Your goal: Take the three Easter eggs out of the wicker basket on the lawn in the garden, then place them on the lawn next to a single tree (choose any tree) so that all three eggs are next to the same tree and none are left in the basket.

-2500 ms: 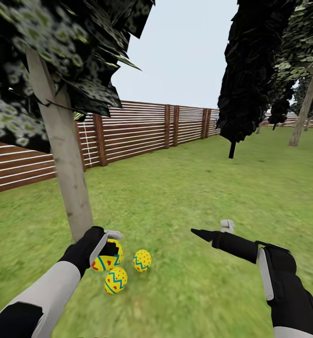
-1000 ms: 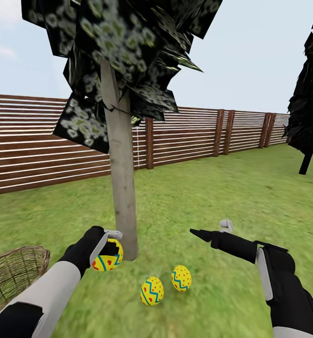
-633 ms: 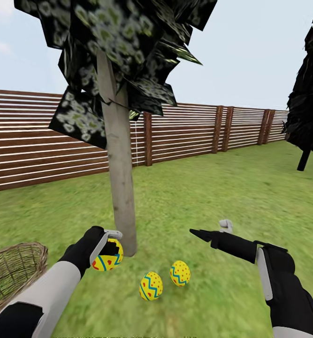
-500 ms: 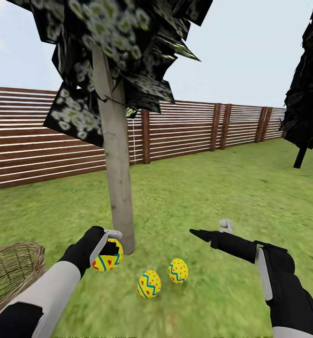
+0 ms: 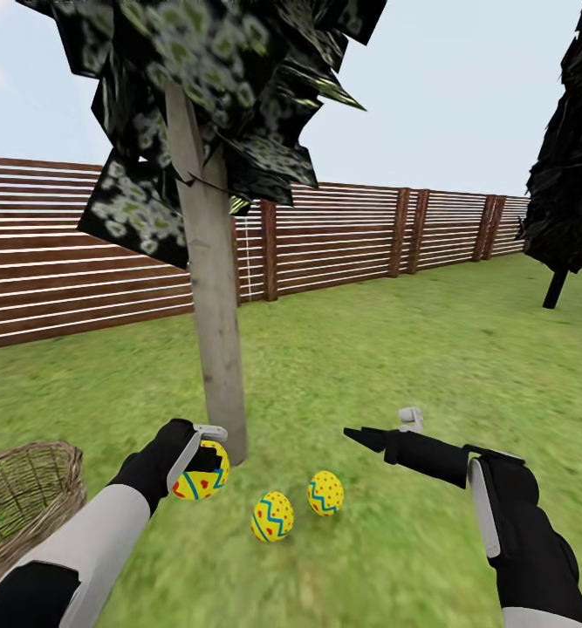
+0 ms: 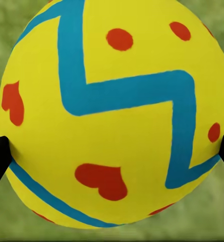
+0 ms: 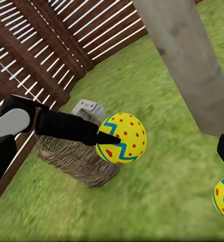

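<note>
Green lawn (image 5: 395,349) runs to a slatted wooden fence (image 5: 343,235). The left hand (image 5: 201,460) is clenched on an Easter egg (image 5: 200,478); two eggs (image 5: 272,516) (image 5: 325,493) lie just right of it, by the tree (image 5: 216,349). The wicker basket (image 5: 20,497) sits left of it, its contents unclear. The right hand (image 5: 380,429) is spread, holding nothing.

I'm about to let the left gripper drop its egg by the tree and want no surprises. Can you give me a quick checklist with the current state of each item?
1. Egg in left gripper gripped: ok, held egg sits between both fingers.
2. Held egg near the tree trunk: ok, close beside its base.
3. Other two eggs on the lawn by the same trunk: ok.
4. Right gripper clear of the drop: ok, open and off to the side.
5. Wicker basket empty: cannot tell, interior partly hidden.
</note>
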You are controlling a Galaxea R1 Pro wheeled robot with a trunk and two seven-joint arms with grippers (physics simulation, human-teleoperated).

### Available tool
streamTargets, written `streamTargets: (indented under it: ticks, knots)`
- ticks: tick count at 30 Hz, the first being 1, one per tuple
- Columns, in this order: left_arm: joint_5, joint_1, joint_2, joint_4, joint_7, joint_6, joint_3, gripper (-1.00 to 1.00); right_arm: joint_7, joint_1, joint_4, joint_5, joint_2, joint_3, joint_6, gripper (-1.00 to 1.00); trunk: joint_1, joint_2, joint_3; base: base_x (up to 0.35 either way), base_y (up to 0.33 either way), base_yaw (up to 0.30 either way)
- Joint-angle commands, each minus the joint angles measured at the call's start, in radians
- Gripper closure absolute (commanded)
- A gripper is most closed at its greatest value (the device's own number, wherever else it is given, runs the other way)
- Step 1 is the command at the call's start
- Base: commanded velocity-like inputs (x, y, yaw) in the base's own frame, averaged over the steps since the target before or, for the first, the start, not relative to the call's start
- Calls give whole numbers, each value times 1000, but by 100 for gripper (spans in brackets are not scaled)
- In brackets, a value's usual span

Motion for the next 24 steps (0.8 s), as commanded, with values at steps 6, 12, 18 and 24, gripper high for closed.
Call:
streamTargets:
  ticks: [6,12,18,24]
  knots:
    - [7,-2,-8,5,13,4,-4,100,-14,-1,6,-2,8,5,8,-100,0,0,-1,-100,-113,0]
    - [5,-3,-13,11,15,4,-4,100,-29,-1,8,-2,13,18,8,-100,0,0,-1,-14,-93,0]
    - [7,-3,-13,10,14,3,-3,100,-29,-1,9,-3,13,19,8,-100,0,0,-1,14,-7,0]
    - [6,-3,-13,18,14,2,-3,100,-29,-1,9,-3,13,19,8,-100,1,-1,-17,1,0,0]
